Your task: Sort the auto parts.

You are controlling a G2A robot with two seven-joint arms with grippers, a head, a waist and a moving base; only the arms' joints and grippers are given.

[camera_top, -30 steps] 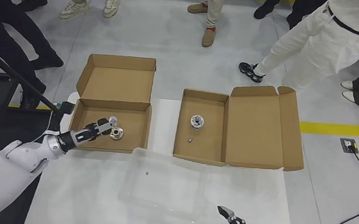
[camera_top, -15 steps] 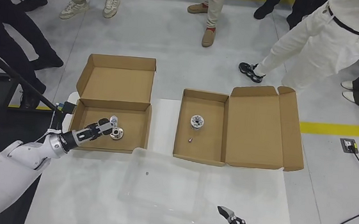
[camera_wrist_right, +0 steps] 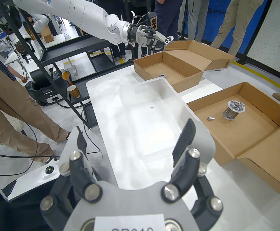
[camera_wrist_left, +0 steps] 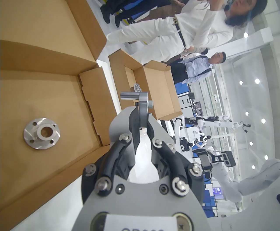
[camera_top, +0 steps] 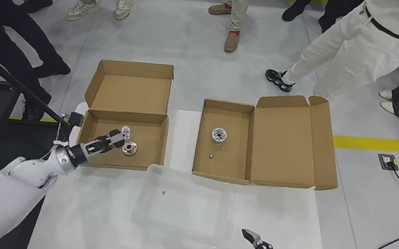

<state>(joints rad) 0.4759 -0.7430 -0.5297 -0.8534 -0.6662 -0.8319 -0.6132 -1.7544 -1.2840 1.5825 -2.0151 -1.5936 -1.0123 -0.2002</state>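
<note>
My left gripper (camera_top: 117,138) hovers over the left cardboard box (camera_top: 150,156), shut on a small grey metal bracket (camera_wrist_left: 141,101) that sticks out past its fingertips. A round silver flange (camera_top: 130,147) lies flat on that box's floor, just beside the gripper. The right cardboard box (camera_top: 225,168) holds a ribbed metal cylinder (camera_top: 218,135) and a small bolt (camera_top: 212,155). My right gripper (camera_wrist_right: 135,140) stands open and holds nothing, at the table's near edge (camera_top: 257,242), next to the clear plastic bin (camera_top: 185,203).
The clear bin (camera_wrist_right: 153,113) sits between the two boxes on the near side, with a tiny dark speck (camera_wrist_right: 151,107) on its floor. Both box lids lie folded open. A black shelf cart (camera_wrist_right: 72,50) stands left of the table, and people stand on the floor beyond.
My left gripper has drawn back a little to the left over the left box, still holding the bracket. The right arm has kept still.
</note>
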